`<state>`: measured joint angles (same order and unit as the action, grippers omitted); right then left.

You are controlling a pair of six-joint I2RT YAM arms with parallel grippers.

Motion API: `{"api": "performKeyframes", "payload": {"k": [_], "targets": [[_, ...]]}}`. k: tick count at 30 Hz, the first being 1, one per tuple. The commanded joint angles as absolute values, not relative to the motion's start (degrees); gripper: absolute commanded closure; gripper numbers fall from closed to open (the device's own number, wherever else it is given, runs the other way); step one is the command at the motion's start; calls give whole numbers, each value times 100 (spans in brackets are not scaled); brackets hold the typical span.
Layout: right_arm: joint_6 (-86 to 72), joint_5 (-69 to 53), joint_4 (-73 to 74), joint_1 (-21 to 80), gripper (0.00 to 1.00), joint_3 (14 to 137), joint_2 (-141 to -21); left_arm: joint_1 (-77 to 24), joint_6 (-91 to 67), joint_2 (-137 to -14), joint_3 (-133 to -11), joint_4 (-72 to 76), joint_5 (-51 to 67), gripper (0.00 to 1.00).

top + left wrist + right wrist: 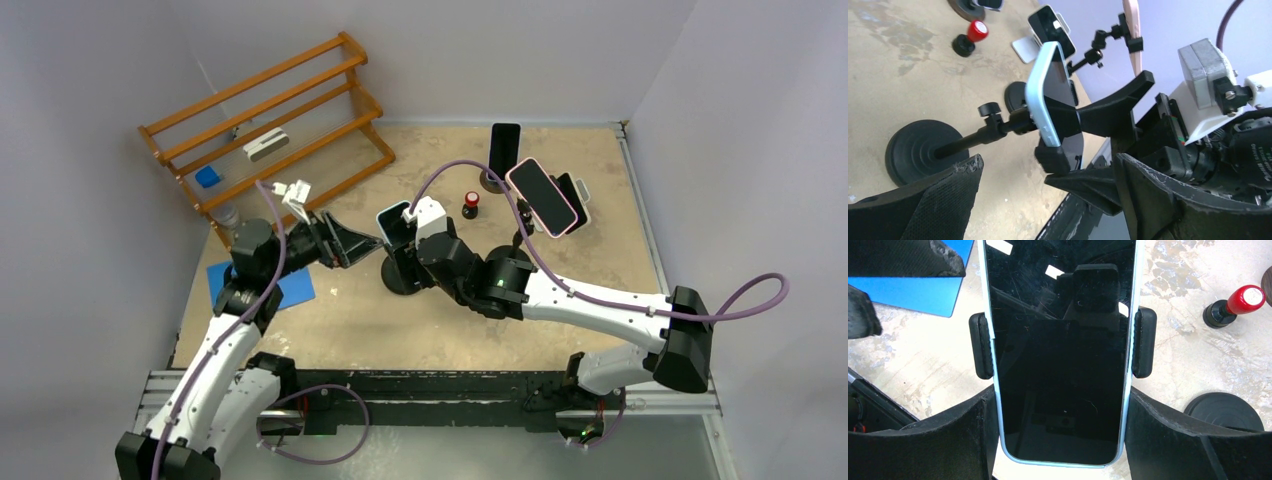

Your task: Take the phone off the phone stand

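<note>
The phone (396, 221), black-screened in a pale blue case, sits in the side clamps (980, 345) of the black phone stand (402, 276) at the table's middle. My right gripper (1060, 440) is shut on the phone (1060, 355): its fingers (963, 435) press both long edges just below the clamps. My left gripper (350, 246) is open just left of the stand, holding nothing. In the left wrist view the phone (1053, 95) stands edge-on above the stand's round base (923, 150), and the left gripper (1048, 200) gapes below it.
Behind and to the right stand other phones on stands: a pink-cased one (542, 197) and a black one (504, 148). A red-capped small object (471, 203) sits to the left of them. A wooden rack (270, 120) fills the back left, with a blue mat (297, 287) under the left arm.
</note>
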<state>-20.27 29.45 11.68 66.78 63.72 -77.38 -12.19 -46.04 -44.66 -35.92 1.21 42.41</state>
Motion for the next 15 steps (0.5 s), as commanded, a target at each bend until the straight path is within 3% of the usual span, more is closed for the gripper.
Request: {"api": "performKeyframes", "payload": {"k": [1,5,11,15], "targets": [[-1975,3137,791,6670,46,6492,-7584,-1230,-5458,-3731,-2758,1216,3243,0],[-1978,3138,788,6671,46,6486,-7589,-1238,-4909,-3524,-2455,1684,3370,0],[-1960,3163,796,6671,46,6479,-7518,-1230,-4929,-4880,-2839,1929,4949,1],[-1960,3146,791,6667,46,6456,-7482,-1230,-5258,-5598,-2856,2741,5836,6]]}}
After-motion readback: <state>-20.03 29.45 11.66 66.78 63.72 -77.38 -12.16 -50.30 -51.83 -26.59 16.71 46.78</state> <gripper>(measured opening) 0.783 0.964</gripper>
